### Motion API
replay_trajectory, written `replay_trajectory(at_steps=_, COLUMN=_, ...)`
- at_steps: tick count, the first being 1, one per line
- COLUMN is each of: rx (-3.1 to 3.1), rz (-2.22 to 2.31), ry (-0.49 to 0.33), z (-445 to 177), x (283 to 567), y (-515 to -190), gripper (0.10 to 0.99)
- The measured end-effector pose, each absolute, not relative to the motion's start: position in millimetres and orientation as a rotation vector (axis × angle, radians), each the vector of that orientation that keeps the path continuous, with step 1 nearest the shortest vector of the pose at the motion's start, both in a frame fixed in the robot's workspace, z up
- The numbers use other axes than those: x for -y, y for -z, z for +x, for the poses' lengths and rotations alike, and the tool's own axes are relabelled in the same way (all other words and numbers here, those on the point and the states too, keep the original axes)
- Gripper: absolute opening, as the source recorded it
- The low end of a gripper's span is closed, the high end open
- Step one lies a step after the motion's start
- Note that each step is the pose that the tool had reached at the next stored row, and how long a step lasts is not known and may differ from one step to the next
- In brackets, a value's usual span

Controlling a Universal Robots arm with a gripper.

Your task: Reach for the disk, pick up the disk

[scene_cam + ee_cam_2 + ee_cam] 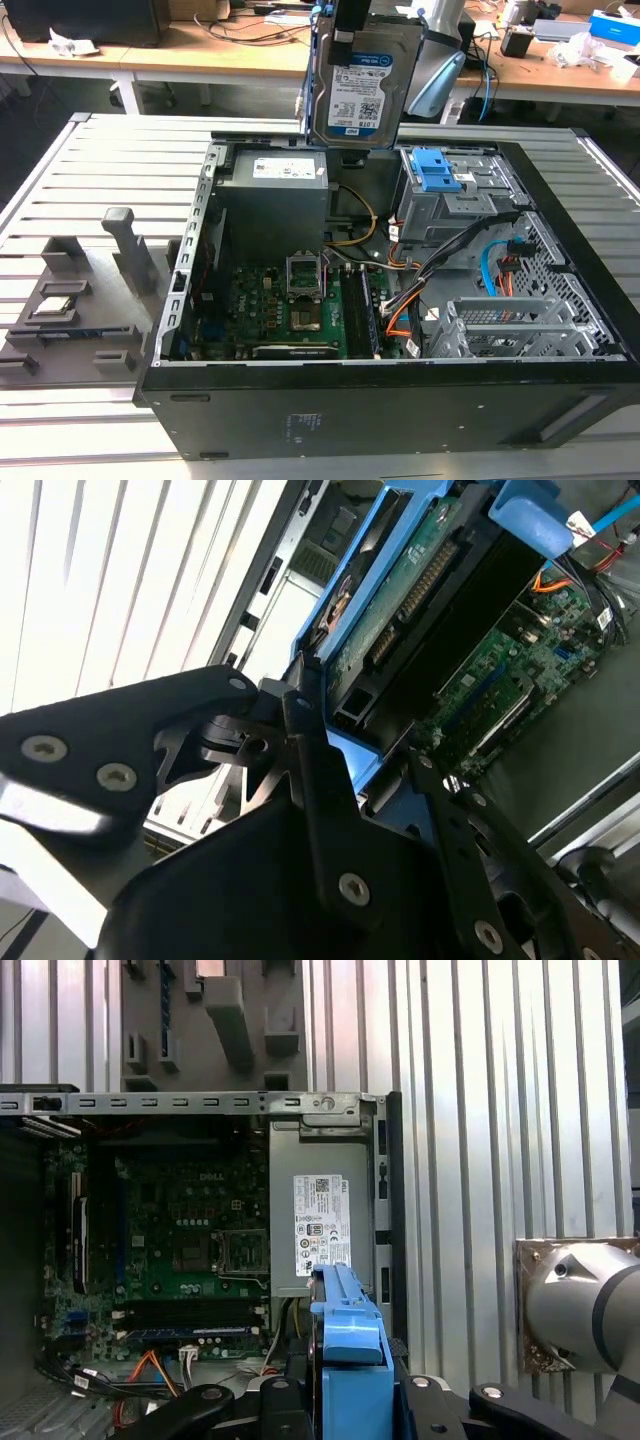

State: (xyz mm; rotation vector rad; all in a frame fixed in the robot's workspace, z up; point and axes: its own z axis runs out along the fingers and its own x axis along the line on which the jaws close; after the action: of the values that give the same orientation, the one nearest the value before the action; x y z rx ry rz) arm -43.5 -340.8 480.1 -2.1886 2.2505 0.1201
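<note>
Points straight down; grips the disk [365,90] by its two sides between both fingers [305,750], carrying it hung just below the gripper [365,755].

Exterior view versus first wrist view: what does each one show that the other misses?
Exterior view: the disk's labelled face, held above the open case, and desks behind. First wrist view: the disk's blue rail edge-on, seen from above. Both: the power supply and motherboard inside the case.

disk [366,88]: silver metal, blue plastic rails | table [110,160]: ribbed matt metal
</note>
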Motion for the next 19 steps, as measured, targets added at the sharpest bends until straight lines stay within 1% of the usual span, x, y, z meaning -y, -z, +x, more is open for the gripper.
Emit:
replay_trajectory(at_steps=8, rx=-2.251, rz=-2.189, ry=-0.119, z=-43.5, x=349.1, y=-479.9, gripper=0.369)
replay_trajectory(at_steps=12, rx=-2.251, rz=-2.189, ry=-0.119, z=-43.5, x=364.8, y=-479.8, gripper=0.369)
replay_trajectory(at_steps=19, rx=-2.251, rz=-2.189, ry=-0.119, z=-43.5, x=382.1, y=-479.7, gripper=0.369)
